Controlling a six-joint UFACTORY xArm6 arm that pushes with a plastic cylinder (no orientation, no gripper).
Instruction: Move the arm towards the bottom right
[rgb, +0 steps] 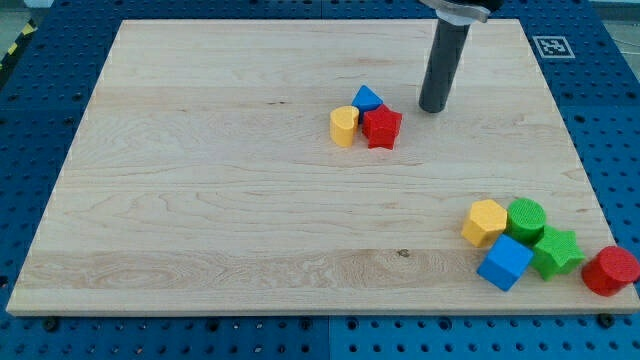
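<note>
You're seeing my tip resting just right of the red star, blue triangle and yellow heart — no claw here, just a rod. Crowding the board's bottom-right corner: yellow hexagon, green cylinder, blue cube, green star, red cylinder overhanging the edge — bare wood lying between.

Bright even light, soft short shadows, sharp focus

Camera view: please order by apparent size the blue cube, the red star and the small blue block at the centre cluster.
1. blue cube, largest, though it lies nearer the view's bottom, which may enlarge it.
2. red star.
3. small blue block, smallest; partly hidden behind the star and yellow block.
</note>
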